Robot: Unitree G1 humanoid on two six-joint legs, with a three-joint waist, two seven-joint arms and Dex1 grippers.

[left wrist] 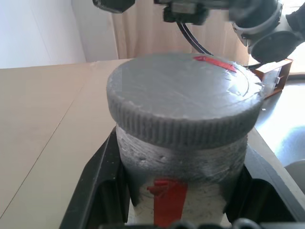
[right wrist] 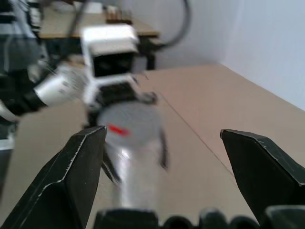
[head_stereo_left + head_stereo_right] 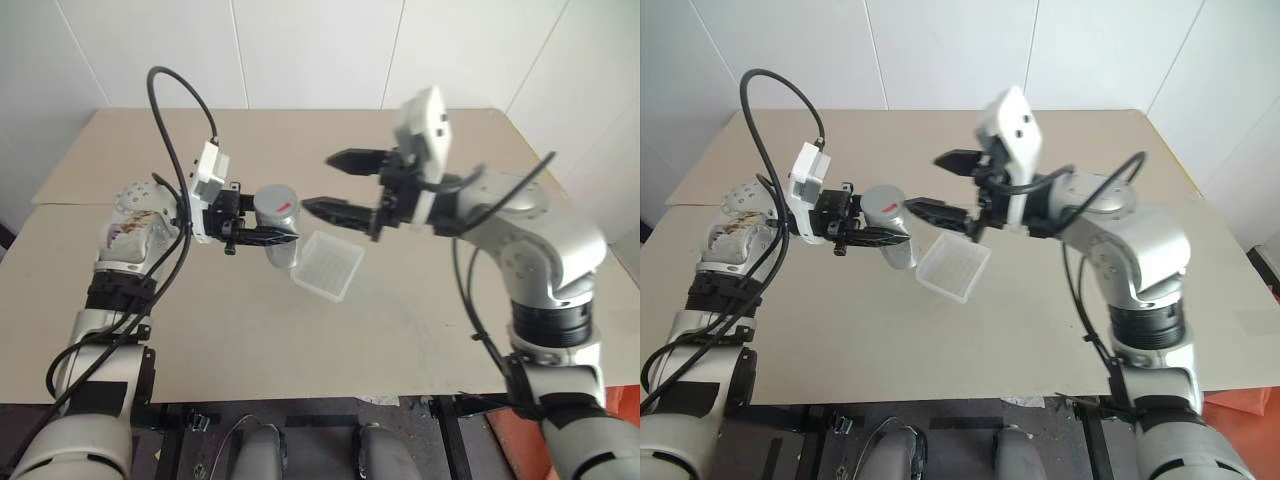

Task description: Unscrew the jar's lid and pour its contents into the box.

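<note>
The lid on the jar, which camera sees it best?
The left wrist view. There the lid sits close up, so you can see its ridged edge and the red mark on top. The two eye views show it small and far off. The right wrist view shows it blurry between the right end effector's open fingers.

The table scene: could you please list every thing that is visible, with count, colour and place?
jar: one, clear with a red mark, held above the table, clamped in the left gripper.
lid: one, silver-grey with a small red mark, still on the jar, facing the right gripper.
box: one, translucent white, on the table beside the jar, under the right gripper.
table: one, beige, carrying the box.
left gripper: one, black fingers, shut on the jar.
right gripper: one, black fingers, open, just short of the lid.
</note>
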